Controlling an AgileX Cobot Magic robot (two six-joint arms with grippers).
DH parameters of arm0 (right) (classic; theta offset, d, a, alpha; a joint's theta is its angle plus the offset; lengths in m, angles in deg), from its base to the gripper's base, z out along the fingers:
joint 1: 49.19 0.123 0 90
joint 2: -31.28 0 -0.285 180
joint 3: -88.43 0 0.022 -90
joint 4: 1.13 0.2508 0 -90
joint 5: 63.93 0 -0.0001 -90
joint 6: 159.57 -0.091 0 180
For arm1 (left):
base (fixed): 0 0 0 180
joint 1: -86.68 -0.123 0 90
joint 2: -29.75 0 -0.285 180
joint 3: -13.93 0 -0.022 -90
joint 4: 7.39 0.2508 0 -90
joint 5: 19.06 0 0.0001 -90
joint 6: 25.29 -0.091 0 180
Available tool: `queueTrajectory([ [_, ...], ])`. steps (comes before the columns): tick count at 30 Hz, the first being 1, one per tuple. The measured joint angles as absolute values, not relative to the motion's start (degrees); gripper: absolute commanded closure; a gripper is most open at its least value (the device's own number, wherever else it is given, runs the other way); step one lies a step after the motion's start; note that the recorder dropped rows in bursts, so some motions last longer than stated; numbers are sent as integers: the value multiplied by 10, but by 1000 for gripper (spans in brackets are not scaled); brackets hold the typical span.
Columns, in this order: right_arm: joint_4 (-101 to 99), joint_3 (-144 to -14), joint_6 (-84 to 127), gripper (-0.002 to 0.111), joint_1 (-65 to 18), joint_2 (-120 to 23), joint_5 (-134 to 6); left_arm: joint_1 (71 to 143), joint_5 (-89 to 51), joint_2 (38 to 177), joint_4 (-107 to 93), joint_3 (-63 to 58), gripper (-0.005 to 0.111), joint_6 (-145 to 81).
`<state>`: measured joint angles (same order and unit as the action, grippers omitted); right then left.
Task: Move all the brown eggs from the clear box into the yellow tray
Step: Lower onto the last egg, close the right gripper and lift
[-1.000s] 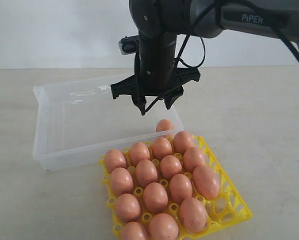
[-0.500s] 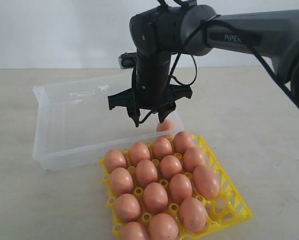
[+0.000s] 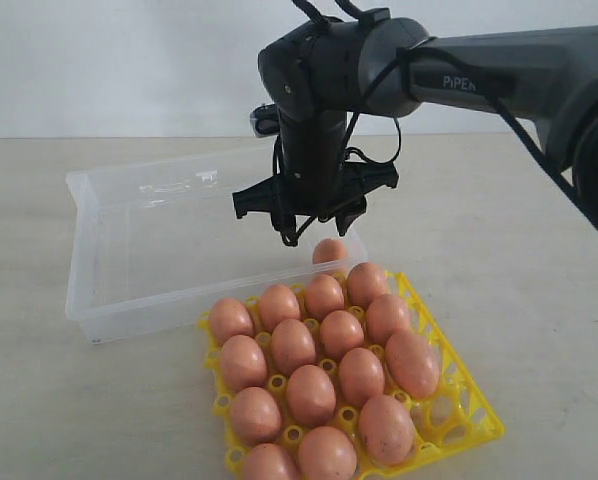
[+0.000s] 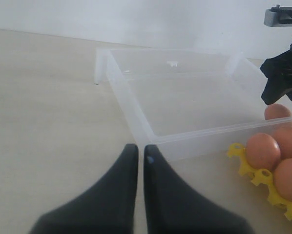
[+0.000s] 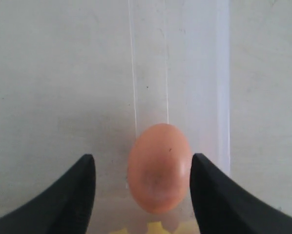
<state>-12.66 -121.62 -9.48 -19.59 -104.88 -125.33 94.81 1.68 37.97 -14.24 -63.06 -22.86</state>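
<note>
The yellow tray (image 3: 469, 412) is cut off below; the brown egg (image 3: 329, 250) behind shows only partly.

brown eggs (image 3: 311, 395) in yellow tray (image 3: 471, 425), one in box (image 3: 139, 310)

Place: a robot lab or test room, as far as it shows.
Table: pale beige table (image 3: 539, 300), plain and smooth.
Wall: blank white wall (image 3: 99, 60) behind it.
Machine: dark robot arm (image 3: 519, 70) lettered "PIPER".
Props: clear box (image 3: 89, 250), yellow tray (image 3: 457, 420) of brown eggs (image 3: 311, 392).
</note>
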Motion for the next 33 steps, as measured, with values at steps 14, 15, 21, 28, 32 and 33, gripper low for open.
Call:
queueTrajectory([
  [14, -141, -1216, -107, 58, -196, -1094, -1260, 948, 17, 380, -142, -631, 103, -229],
  [15, -143, -1216, -108, 58, -196, -1096, -1260, 948, 17, 380, -142, -631, 103, -229],
  [21, -151, -1216, -113, 88, -196, -1108, -1257, 948, 17, 380, -142, -631, 103, -229],
  [28, -154, -1216, -112, 108, -196, -1108, -1257, 948, 17, 380, -142, -631, 103, -229],
  [32, -154, -1216, -111, 108, -196, -1108, -1257, 948, 17, 380, -142, -631, 103, -229],
  [33, -154, -1216, -111, 108, -196, -1108, -1257, 948, 17, 380, -142, -631, 103, -229],
])
